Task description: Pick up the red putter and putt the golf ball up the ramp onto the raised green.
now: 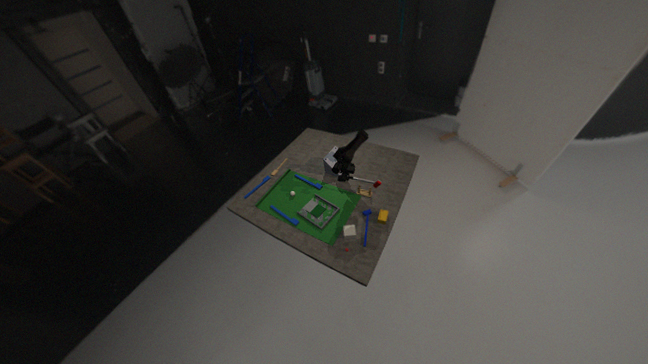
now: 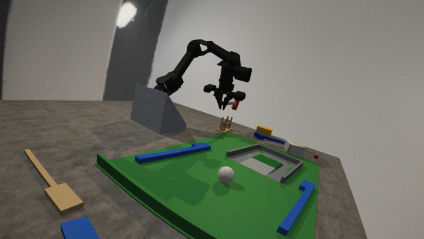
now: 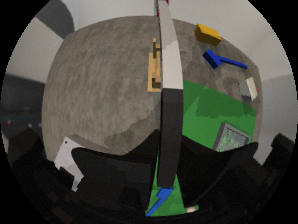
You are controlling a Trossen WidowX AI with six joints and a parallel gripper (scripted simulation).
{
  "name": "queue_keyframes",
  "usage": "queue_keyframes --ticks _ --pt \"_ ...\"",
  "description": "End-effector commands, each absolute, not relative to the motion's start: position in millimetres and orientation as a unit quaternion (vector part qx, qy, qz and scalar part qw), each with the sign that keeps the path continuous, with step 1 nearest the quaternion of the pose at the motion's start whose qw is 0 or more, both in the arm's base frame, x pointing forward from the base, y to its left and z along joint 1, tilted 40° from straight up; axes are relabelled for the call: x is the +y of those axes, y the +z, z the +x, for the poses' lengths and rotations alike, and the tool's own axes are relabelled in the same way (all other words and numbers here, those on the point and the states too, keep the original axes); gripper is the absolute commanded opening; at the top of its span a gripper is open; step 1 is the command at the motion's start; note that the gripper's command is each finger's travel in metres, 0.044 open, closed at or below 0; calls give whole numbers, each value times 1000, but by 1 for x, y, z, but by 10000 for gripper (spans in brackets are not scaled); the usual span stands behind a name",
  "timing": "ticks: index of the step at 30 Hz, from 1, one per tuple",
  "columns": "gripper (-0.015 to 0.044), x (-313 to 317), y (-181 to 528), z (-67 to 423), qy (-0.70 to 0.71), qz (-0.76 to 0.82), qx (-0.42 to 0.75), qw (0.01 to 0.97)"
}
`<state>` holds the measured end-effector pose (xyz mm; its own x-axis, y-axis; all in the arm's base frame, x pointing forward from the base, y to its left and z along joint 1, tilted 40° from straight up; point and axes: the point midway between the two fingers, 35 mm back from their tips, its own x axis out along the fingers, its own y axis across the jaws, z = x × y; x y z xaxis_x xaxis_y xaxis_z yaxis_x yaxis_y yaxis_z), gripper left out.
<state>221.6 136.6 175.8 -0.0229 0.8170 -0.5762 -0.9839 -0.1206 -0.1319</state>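
Note:
My gripper [image 2: 224,106] [image 1: 343,176] [image 3: 164,133] is shut on the red putter [image 2: 235,104] [image 1: 363,179] [image 3: 170,56] and holds it level in the air above its small wooden stand [image 2: 225,124] [image 1: 365,191] [image 3: 154,63]. The white golf ball [image 2: 225,174] [image 1: 292,192] rests on the green mat [image 2: 178,189] [image 1: 278,202], apart from the gripper. The raised green [image 2: 267,161] [image 1: 318,211] [image 3: 233,139] sits inside a grey walled frame with a grey ramp [image 2: 255,164] facing the ball.
Blue bars [image 2: 172,152] [image 2: 297,208] lie on the mat. A blue putter [image 2: 268,138] [image 1: 365,229], a yellow block [image 2: 264,129] [image 1: 382,215], a white block [image 2: 294,147] [image 1: 349,230] and a small red cube [image 2: 315,156] lie beyond it. A tan putter [image 2: 50,183] lies at the left. The arm's grey base wedge [image 2: 154,112] stands behind.

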Motion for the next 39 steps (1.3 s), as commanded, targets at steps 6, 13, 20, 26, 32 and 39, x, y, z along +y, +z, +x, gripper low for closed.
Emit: queue_keyframes --ticks 6,13,20,26,32,39 --pt "0 115 159 244 669 -240 219 669" --pt "0 81 137 271 622 -192 300 697" --pt "0 44 115 291 571 -134 375 718" --pt "0 12 95 301 521 -79 435 730" --pt "0 -22 74 308 471 -25 487 735" --pt "0 -62 46 311 412 38 540 733"
